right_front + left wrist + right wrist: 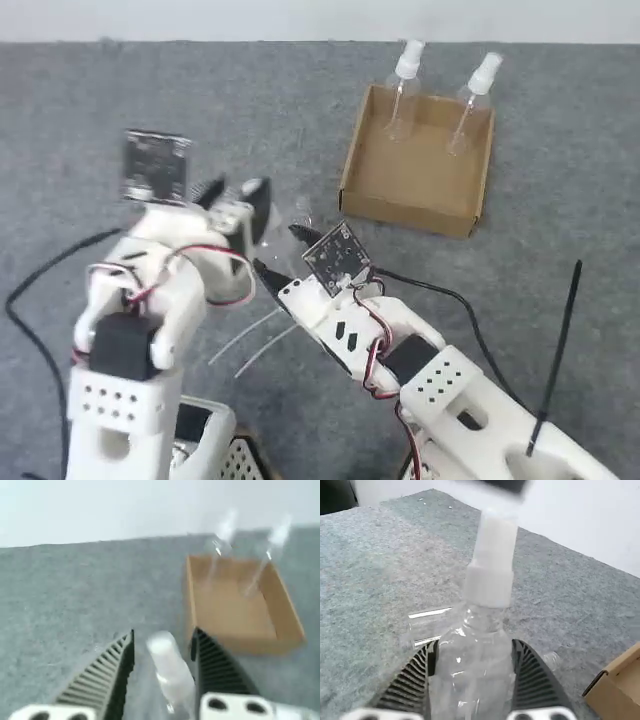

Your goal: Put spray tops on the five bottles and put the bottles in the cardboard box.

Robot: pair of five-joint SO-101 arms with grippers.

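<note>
Left of frame centre, the right gripper [475,647] is clamping the bottle [470,685], its neck pointing towards the left gripper [164,634], jaws apart above the spray top [167,665].

From where I stand, no text, number or sign can be read. The small circuit board [156,166] on one arm, and the other board [338,256] at about 4 o'clock from it, carry fine marks, but these are too small to make out.
</note>
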